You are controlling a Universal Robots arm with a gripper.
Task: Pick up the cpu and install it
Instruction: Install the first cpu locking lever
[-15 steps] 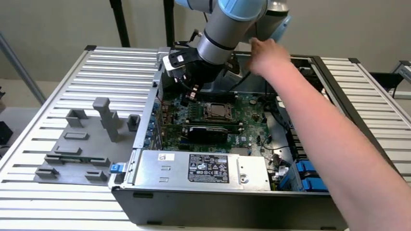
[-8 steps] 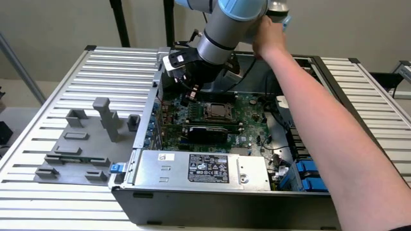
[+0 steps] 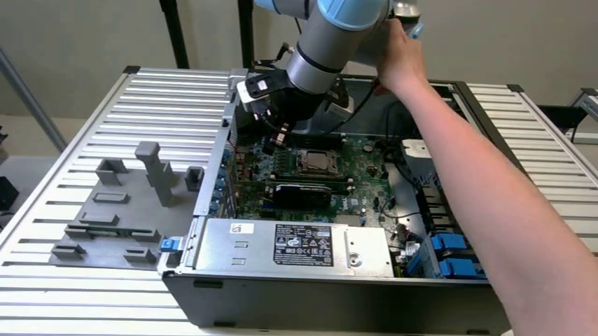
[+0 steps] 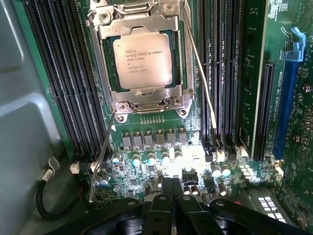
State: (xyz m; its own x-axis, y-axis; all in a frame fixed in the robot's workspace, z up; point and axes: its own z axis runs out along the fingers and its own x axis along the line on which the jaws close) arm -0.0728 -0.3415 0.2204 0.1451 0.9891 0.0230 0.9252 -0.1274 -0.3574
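Hovering with black fingers [image 4: 159, 205] pressed together, the gripper [image 4: 172, 188] is facing the square, matte-silver cpu [image 4: 143, 61] lying in its steel frame [image 4: 146, 95].

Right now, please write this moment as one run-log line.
claw: shut, empty, above motherboard | cpu: in socket | person's hand: on arm

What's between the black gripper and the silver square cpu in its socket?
In the wrist view, from black gripper to silver square cpu: small silver-topped capacitors, then a row of grey square components, on green motherboard.
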